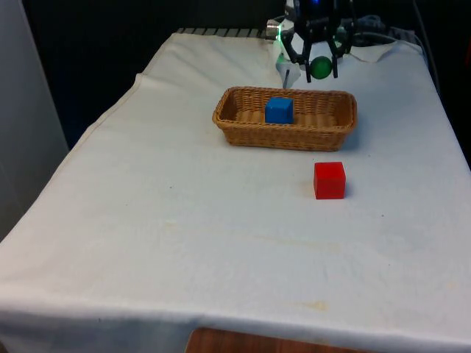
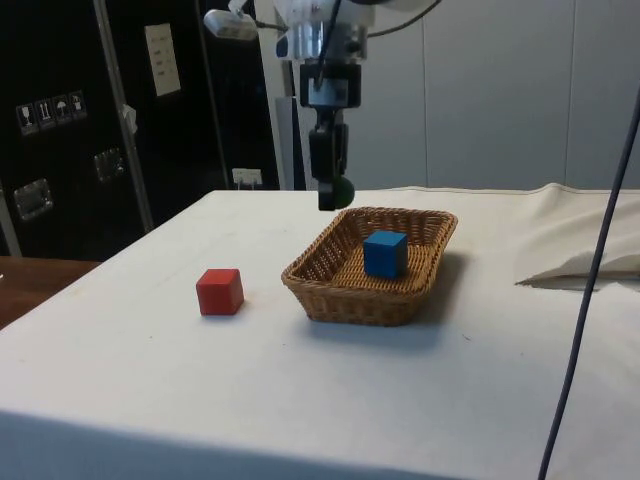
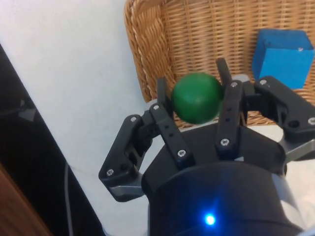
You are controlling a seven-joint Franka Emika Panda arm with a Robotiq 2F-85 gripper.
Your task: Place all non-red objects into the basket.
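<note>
While aloft, green ball (image 3: 197, 97) between fingers (image 3: 166, 129)

The tabletop (image 1: 184, 243) is draped in a white cloth that hangs over its edges. A wicker basket (image 1: 243, 134) sits on it towards the far edge, roughly midway between the two side edges. A red cube (image 1: 329, 180) rests on the cloth just beside the basket's near rim, apart from it, closer to the edge on the front view's right.

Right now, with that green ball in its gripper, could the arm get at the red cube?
Probably not yet: the gripper is shut on the green ball, above the basket's edge. The red cube stands unobstructed on the cloth.
</note>
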